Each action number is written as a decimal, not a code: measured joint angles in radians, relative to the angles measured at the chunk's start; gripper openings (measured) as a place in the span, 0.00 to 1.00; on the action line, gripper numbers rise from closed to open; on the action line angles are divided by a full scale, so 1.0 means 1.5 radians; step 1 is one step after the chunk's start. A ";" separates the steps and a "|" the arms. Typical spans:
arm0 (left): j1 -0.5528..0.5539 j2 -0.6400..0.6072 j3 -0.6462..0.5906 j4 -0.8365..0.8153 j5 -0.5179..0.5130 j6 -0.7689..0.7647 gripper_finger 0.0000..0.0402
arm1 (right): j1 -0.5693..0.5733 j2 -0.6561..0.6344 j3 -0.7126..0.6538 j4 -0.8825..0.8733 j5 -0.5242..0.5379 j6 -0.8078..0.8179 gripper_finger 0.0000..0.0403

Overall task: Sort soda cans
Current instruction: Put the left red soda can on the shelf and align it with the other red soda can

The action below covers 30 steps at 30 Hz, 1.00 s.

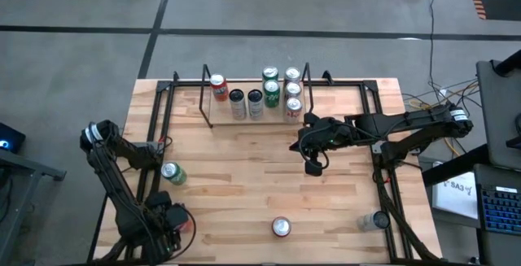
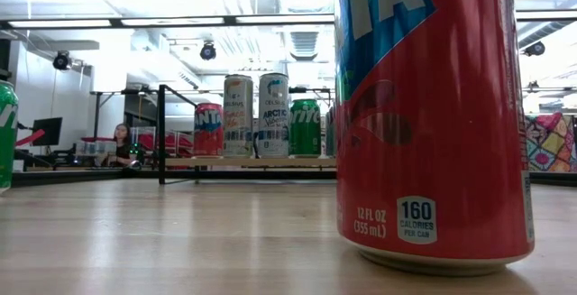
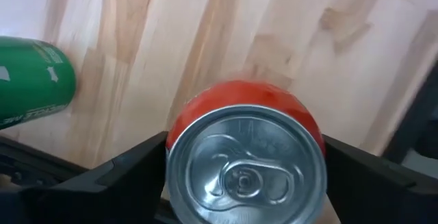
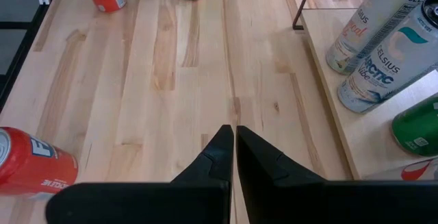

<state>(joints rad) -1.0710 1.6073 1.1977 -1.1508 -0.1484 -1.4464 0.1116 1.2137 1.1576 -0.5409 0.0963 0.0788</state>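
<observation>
The left claw (image 3: 243, 183) sits at the near left corner of the tabletop (image 1: 244, 176), and a red can (image 3: 244, 157) stands upright right between its fingers (image 3: 123, 176), the silver top facing the wrist camera. The jaws stand wide, one on each side of the can, and whether they already press on it or only bracket it cannot be told from here. The can's long axis is vertical, so a squeeze across its body should be what the next move needs. A green can (image 1: 172, 172) stands a little way from it toward the rack (image 1: 207, 107), with bare table between them. The right claw (image 4: 235, 152) is shut and empty, hanging over the middle of the tabletop near the sorted cans (image 1: 262, 95) at the far edge. Another red can (image 1: 281, 227) stands alone at the near edge, between the two arms.
</observation>
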 joint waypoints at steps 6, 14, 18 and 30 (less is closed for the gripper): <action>0.000 0.021 -0.013 0.007 0.004 0.021 0.81 | 0.000 0.000 0.000 0.000 0.000 0.000 0.02; 0.000 0.027 0.002 0.029 0.007 0.049 0.72 | 0.000 0.000 0.000 0.000 0.000 0.000 0.02; -0.001 0.027 0.022 0.021 0.008 0.049 0.72 | 0.000 0.000 0.000 0.000 0.000 0.000 0.02; 0.065 0.026 0.145 -0.069 -0.099 0.113 0.72 | 0.000 0.000 0.000 -0.001 0.000 -0.007 0.02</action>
<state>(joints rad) -0.9728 1.6467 1.4152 -1.2548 -0.2962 -1.2763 0.1114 1.2139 1.1576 -0.5420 0.0963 0.0685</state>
